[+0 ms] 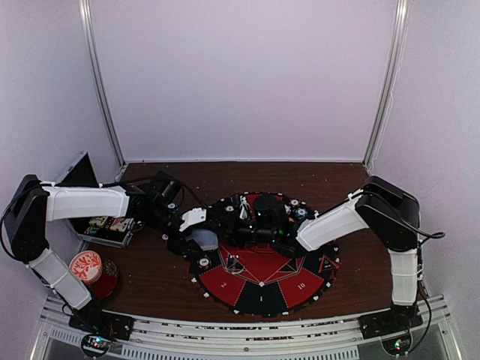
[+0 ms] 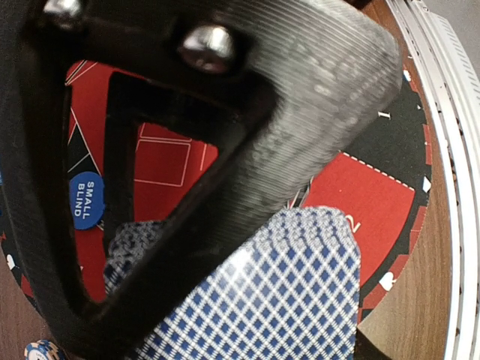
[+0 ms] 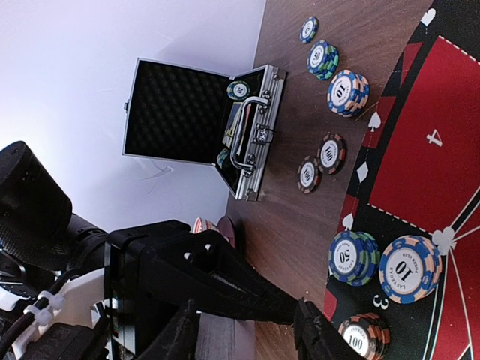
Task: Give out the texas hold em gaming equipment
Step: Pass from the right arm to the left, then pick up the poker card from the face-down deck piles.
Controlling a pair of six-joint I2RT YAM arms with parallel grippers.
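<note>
A blue-checked playing card fills the bottom of the left wrist view, lifted above the red-and-black mat and lying against my left finger. From above, the same card shows as a pale patch at the tip of my left gripper, which is shut on it. My right gripper meets the left one over the mat's far-left part. Its fingertips stand apart, open, and the card shows between them. A blue SMALL BLIND button lies on the mat. Several chip stacks ring the mat's edge.
An open aluminium case with chips inside stands at the table's left. A red-and-white patterned disc lies near the left arm's base. More chip stacks sit on the wood between case and mat.
</note>
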